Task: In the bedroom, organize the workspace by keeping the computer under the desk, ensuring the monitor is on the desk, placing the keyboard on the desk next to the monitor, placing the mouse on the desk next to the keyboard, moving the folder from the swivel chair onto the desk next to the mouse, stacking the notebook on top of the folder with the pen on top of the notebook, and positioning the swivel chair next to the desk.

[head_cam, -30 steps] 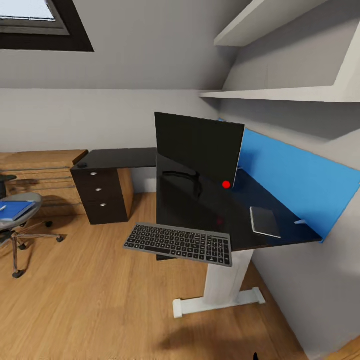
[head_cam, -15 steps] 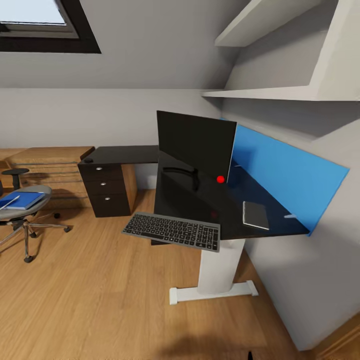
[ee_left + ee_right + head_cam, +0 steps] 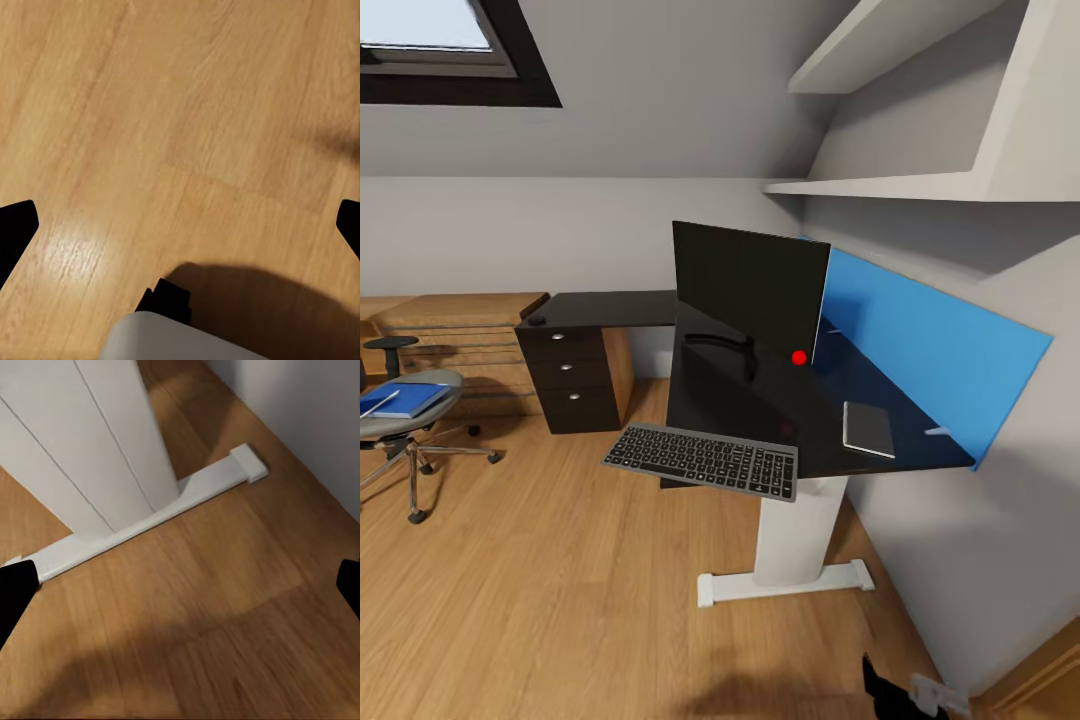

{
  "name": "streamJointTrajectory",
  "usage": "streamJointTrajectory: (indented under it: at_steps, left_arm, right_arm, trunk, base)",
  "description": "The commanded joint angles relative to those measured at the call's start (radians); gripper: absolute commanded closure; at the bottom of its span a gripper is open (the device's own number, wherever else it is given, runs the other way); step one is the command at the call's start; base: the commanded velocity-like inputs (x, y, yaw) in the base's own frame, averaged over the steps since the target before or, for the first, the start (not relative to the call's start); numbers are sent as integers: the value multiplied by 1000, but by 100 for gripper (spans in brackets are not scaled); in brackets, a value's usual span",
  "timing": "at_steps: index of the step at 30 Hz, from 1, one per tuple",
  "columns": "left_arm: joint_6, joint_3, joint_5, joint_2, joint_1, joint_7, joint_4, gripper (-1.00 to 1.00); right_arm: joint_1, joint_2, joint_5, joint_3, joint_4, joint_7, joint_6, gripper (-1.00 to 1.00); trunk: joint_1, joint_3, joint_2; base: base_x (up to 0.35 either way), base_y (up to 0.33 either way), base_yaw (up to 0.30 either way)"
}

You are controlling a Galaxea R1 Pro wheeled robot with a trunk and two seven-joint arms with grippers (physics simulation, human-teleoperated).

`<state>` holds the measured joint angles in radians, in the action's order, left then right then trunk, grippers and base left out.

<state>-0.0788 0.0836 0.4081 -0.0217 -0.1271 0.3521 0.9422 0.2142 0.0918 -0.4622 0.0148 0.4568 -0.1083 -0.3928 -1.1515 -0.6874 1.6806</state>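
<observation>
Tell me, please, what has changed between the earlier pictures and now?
Mostly the camera: the head view pulled back early on, then almost stopped. No object visibly moved. The keyboard still overhangs the desk edge before the monitor, and the folder still lies on the swivel chair.

Attic bedroom workspace: desk [image 3: 610,308], monitor [image 3: 745,290], skylight [image 3: 430,45].

A: What lies under the left gripper [image 3: 180,221]?
B: Wooden floor [image 3: 187,97], fingertips [image 3: 15,229] wide apart at nine and three o'clock.
A: And at six?
B: A pale grey rounded body [image 3: 180,341], casting a shadow.
</observation>
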Motion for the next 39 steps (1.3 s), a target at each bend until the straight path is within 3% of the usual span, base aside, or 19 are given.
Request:
streamJointTrajectory:
  at_steps: [1,10,11,14,21,22,28,30,31,37,39]
  left_arm:
    - [-4,4,6,-1,0,8,3,-100]
    - [-4,4,6,-3,0,8,3,-100]
    - [-4,4,6,-3,0,8,3,-100]
    - [-4,4,6,-3,0,8,3,-100]
    - [-4,4,7,-3,0,10,3,-100]
    - [-4,4,7,-3,0,9,3,-100]
    - [-4,4,7,-3,0,10,3,-100]
    - [-4,4,6,-3,0,10,3,-100]
    - [-4,4,6,-3,0,10,3,-100]
    - [-4,4,5,-3,0,9,3,-100]
    - [-4,4,5,-2,0,8,3,-100]
  right_arm:
    - [0,8,-16,3,33,-18,50,-100]
    - [12,77,-128,33,320,-67,523,-100]
    - [29,97,-163,38,374,-71,646,-100]
    - [67,127,-226,52,429,-76,824,-100]
    - [171,172,-417,144,475,-79,1118,-100]
    - [194,177,-468,166,481,-79,1182,-100]
    - [239,185,-600,199,493,-80,1350,-100]
    - [251,191,-669,205,503,-80,1395,-100]
    - [257,196,-739,208,511,-80,1417,-100]
    - [261,202,-841,210,477,-82,1421,-100]
    - [261,203,-846,211,473,-82,1421,-100]
  trunk:
    - [0,-1,0]
    - [0,-1,0]
    - [0,-1,0]
    - [0,-1,0]
    - [0,-1,0]
    - [0,-1,0]
    - [0,-1,0]
    - [0,-1,0]
    - [0,-1,0]
    - [0,-1,0]
    - [0,-1,0]
  base:
    - [-2,-2,0]
    - [0,0,0]
    - [0,0,0]
    - [0,0,0]
    - [0,0,0]
    - [0,0,0]
    - [0,0,0]
    - [0,0,0]
    - [0,0,0]
    - [0,0,0]
    - [0,0,0]
